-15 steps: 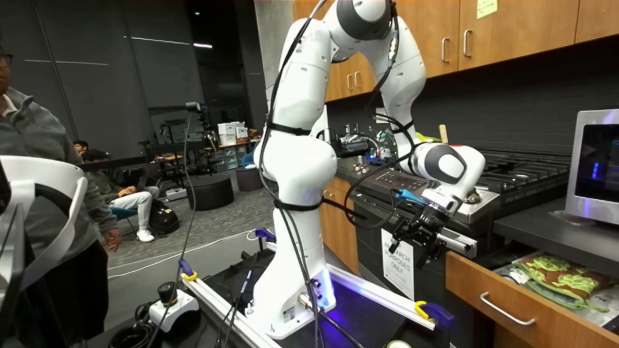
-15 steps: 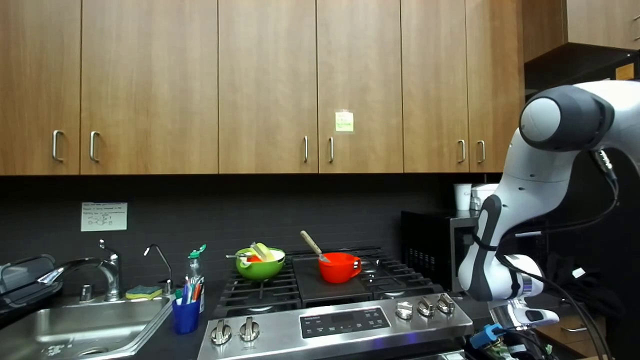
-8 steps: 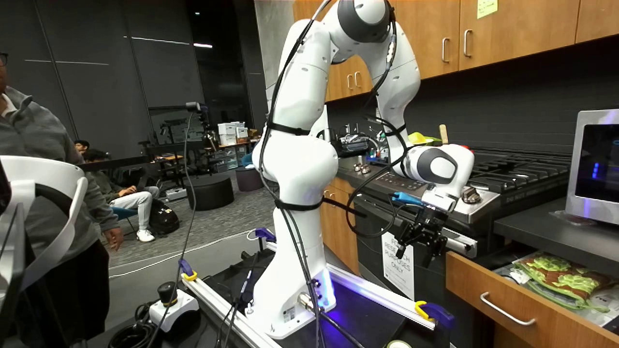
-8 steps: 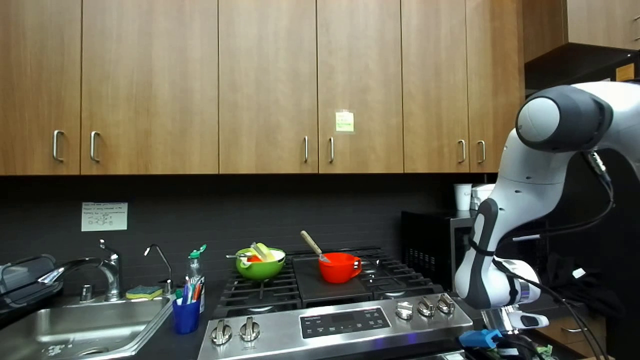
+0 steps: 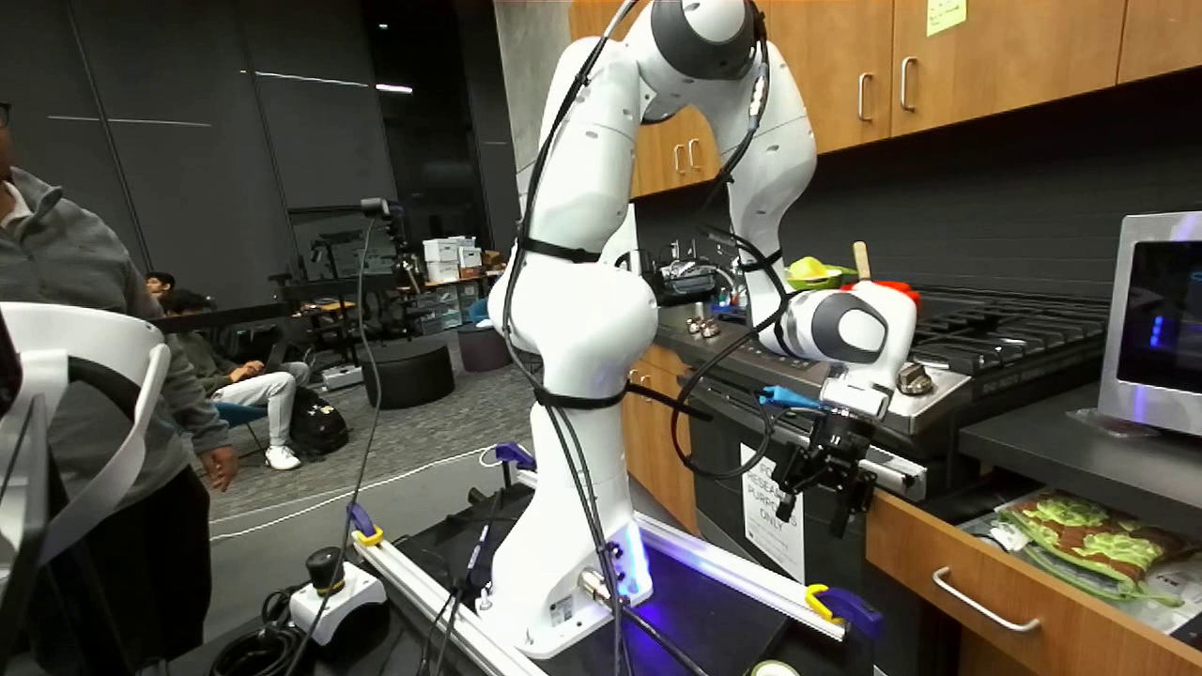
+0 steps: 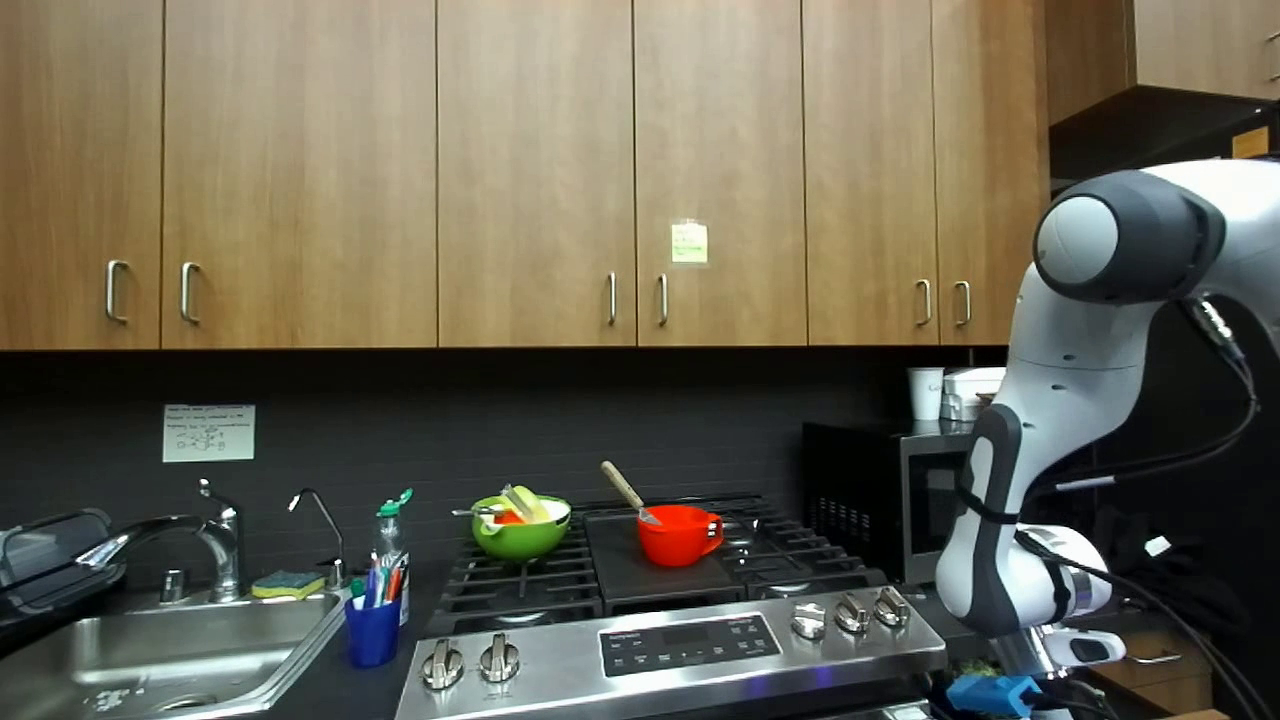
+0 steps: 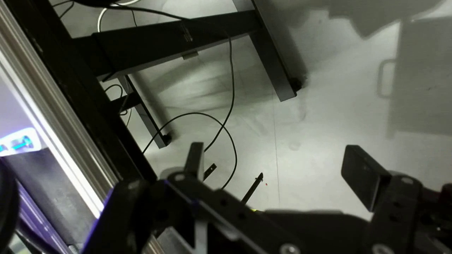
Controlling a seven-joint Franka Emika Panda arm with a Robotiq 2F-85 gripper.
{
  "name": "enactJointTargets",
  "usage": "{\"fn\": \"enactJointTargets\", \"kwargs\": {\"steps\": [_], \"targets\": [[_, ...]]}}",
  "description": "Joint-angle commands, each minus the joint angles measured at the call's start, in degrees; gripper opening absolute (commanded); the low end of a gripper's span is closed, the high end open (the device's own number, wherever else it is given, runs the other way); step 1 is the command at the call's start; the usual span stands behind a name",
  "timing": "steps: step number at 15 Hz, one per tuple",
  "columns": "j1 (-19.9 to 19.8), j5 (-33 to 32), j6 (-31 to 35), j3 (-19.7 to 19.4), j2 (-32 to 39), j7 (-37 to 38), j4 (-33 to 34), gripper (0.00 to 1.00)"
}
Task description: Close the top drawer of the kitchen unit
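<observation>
The top drawer (image 5: 911, 549) is pulled out at the lower right in an exterior view, its brown front and silver bar handle (image 5: 986, 603) facing outward. It belongs to the kitchen unit, whose dark countertop (image 5: 1042, 446) lies above it. A strip of the drawer's wooden edge (image 6: 1195, 715) shows at the bottom in an exterior view. My gripper (image 5: 812, 514) points down in front of the oven, beside the drawer front's near corner; I cannot tell whether they touch. In the wrist view the gripper (image 7: 279, 171) is open, with only floor between its fingers.
A bagged green and brown item (image 5: 1099, 540) lies in the drawer. The steel stove (image 6: 690, 650) holds a green bowl (image 6: 520, 530) and a red pot (image 6: 680, 537). A metal rail with a clamp (image 5: 845, 606) stands near the drawer. The microwave (image 5: 1155, 319) sits on the countertop.
My gripper has moved lower and turned more upright, ending closer to the drawer front's corner. The arm has shifted slightly. The drawer has not moved.
</observation>
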Motion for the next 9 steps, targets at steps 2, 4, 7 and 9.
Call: {"fn": "enactJointTargets", "kwargs": {"steps": [2,4,7,9], "targets": [[-0.5,-4.8,1.5,-4.2,-2.4,3.1,-2.7,1.0],[-1.0,-5.4,2.5,-5.1,-1.7,3.9,-2.5,1.0],[-1.1,-6.0,6.1,-6.1,-1.1,5.6,-2.8,1.0],[0.5,-8.5,10.0,-7.0,-2.4,8.1,-4.0,1.0]]}}
